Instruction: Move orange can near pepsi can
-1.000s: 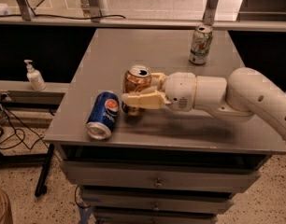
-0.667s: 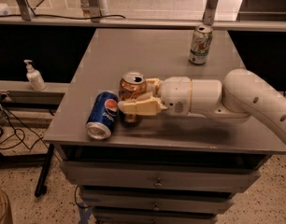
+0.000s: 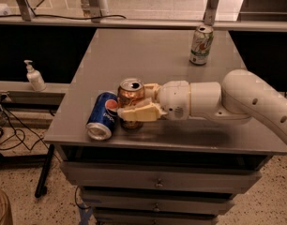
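The orange can (image 3: 130, 95) stands upright near the front left of the grey table (image 3: 148, 55), its silver top showing. My gripper (image 3: 135, 102) reaches in from the right and is opening around the orange can, one finger (image 3: 139, 113) across its front and the other behind it. The pepsi can (image 3: 102, 115) lies on its side just left of the orange can, its silver end toward the front edge. The two cans are almost touching.
A white and green can (image 3: 201, 44) stands at the back right of the table. Drawers sit under the table's front edge. A soap dispenser (image 3: 34, 76) stands on a ledge to the left. Cables lie on the floor at the left.
My gripper has carried the orange can a little to the left, closer to the pepsi can. The pepsi can and the white and green can have not moved.
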